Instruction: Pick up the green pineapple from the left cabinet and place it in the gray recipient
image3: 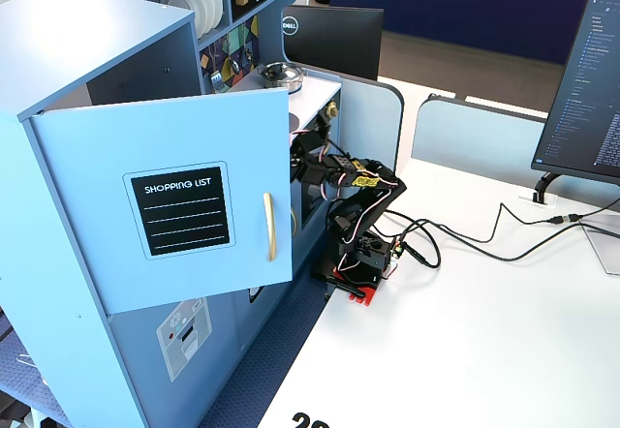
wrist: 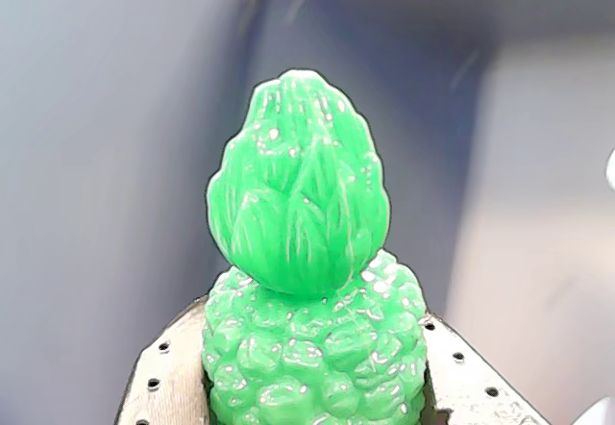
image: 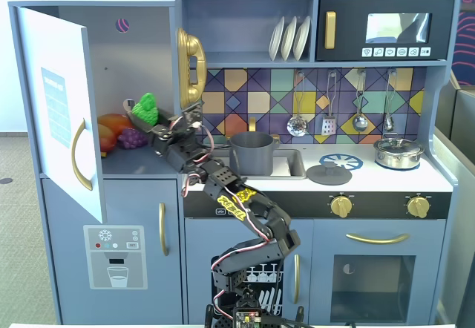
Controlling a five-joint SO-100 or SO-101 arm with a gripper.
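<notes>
Reaching into the open left cabinet (image: 141, 61), the arm in a fixed view holds its gripper (image: 151, 119) at the mouth of the compartment, with the green pineapple (image: 145, 107) standing up from it, clear of the shelf as far as can be judged; an orange-red fruit (image: 111, 129) and a purple grape bunch (image: 132, 138) lie on the shelf just behind and below. The gray recipient (image: 253, 152) stands in the sink area to the right in this view, well apart from the fruit, and the gold wall phone (image: 191, 68) hangs on the cabinet's side wall between the two. Wrist view: the pineapple (wrist: 307, 281) fills the centre, its bumpy body clamped between the two metal fingers (wrist: 163, 377), its leafy crown pointing up and free — the grip sits low on the fruit. The other fixed view shows the cabinet's pale blue door (image3: 165, 196) swung wide, hiding the gripper and fruit; only the arm's base (image3: 360, 254), elbow and forearm are seen. Risks, as a judgement: the slick, knobbly plastic could rotate or slip from a low grip during the swing toward the pot, and the raised crown or wrist could catch the cabinet's side wall or the phone on withdrawal.
</notes>
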